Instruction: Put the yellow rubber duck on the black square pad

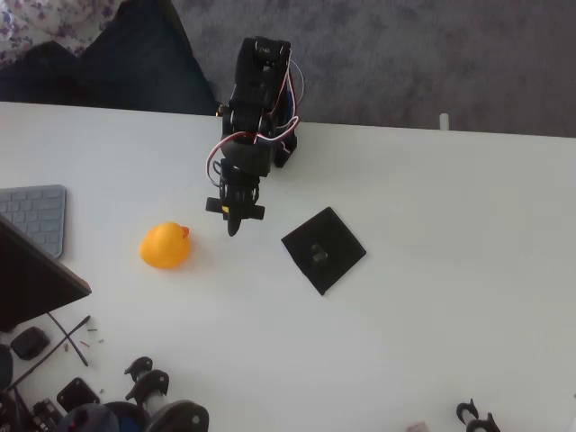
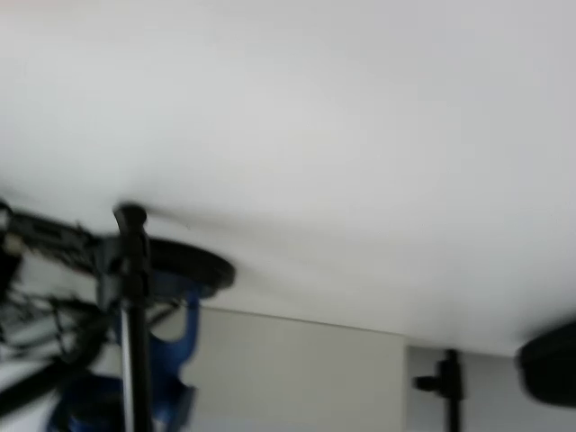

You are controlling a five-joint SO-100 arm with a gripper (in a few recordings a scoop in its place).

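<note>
Overhead view looks straight down; blurred wrist view skims the table.

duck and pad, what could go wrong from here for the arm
1. The yellow rubber duck is round and rests loose on the table; a pinch slightly off centre could squirt it away.
2. The gripper hangs between the duck and the black square pad, so a low sweep might nudge the thin pad out of place.
3. The grey keyboard lies to the picture's left of the duck; a push could roll it there.
</note>
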